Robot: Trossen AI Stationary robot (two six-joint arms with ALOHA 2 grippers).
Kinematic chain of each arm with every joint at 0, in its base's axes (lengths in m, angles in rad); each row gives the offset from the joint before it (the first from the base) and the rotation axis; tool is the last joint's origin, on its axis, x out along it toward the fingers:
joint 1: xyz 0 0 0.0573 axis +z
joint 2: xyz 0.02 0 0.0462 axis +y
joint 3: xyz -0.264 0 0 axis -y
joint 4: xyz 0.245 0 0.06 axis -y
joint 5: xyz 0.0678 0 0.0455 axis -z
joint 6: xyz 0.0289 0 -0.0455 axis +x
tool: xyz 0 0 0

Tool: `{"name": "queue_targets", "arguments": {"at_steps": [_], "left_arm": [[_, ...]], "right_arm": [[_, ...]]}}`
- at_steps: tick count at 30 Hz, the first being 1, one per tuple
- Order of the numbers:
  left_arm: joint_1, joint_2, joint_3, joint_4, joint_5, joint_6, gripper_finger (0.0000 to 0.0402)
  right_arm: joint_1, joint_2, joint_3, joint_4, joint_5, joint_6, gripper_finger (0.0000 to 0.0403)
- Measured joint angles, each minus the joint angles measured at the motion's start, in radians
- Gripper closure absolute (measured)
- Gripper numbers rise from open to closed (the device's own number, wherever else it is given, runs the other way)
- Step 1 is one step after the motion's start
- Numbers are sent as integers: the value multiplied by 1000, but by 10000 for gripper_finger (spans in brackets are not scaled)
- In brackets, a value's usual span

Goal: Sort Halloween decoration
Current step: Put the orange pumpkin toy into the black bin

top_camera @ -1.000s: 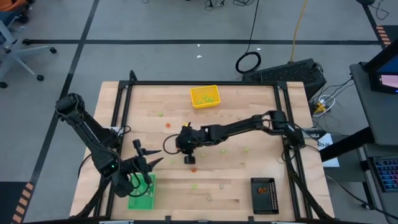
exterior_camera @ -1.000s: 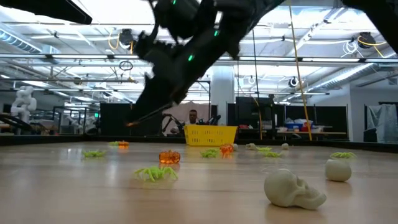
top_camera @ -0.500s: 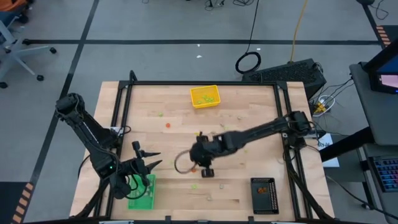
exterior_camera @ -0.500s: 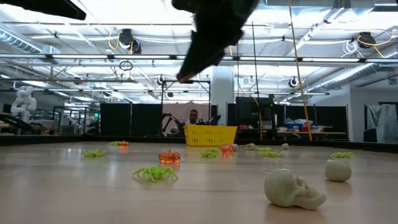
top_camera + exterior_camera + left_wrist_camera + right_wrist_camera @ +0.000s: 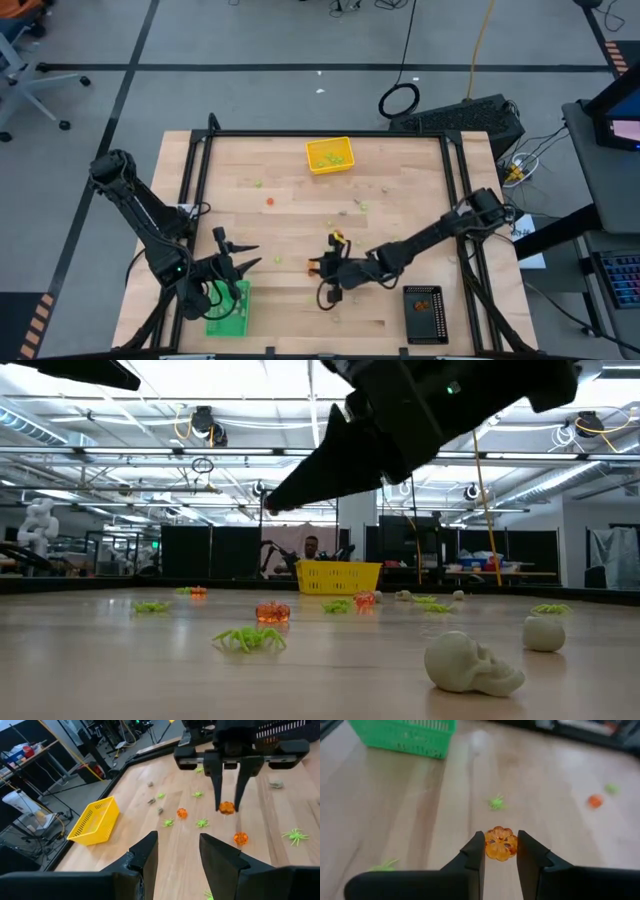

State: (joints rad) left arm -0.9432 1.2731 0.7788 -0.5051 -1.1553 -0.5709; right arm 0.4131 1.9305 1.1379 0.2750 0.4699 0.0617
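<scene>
The right end effector (image 5: 500,851) is pinching an orange pumpkin (image 5: 500,843) between its fingertips, holding it off the table (image 5: 400,170). In the high view this end effector (image 5: 318,264) is hanging over the table's near middle, between the green tray (image 5: 230,312) and the black tray (image 5: 425,313). The left end effector (image 5: 178,852) is waiting beside the green tray at the near left corner, its fingers spread with nothing between them.

Other decorations are lying scattered on the wood: green spiders (image 5: 248,639), an orange piece (image 5: 272,613), a pale skull (image 5: 470,663) and a pale ball (image 5: 543,632) nearest the low camera. The yellow tray (image 5: 329,155) is sitting at the far edge with small green pieces inside. A person is showing behind it in the low view.
</scene>
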Motion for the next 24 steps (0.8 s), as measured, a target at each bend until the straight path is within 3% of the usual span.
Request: {"name": "queue_targets", "arguments": {"at_steps": [14,17,24], "left_arm": [[3,0,0,7,0,5,259],[15,0,0,7,0,5,259],[47,0,0,2,0,7,259]], "right_arm": [[63,0,-6,1,33,-424,351],[67,0,-6,1,82,-516,350],[67,0,-6,4,110,-618,350]]}}
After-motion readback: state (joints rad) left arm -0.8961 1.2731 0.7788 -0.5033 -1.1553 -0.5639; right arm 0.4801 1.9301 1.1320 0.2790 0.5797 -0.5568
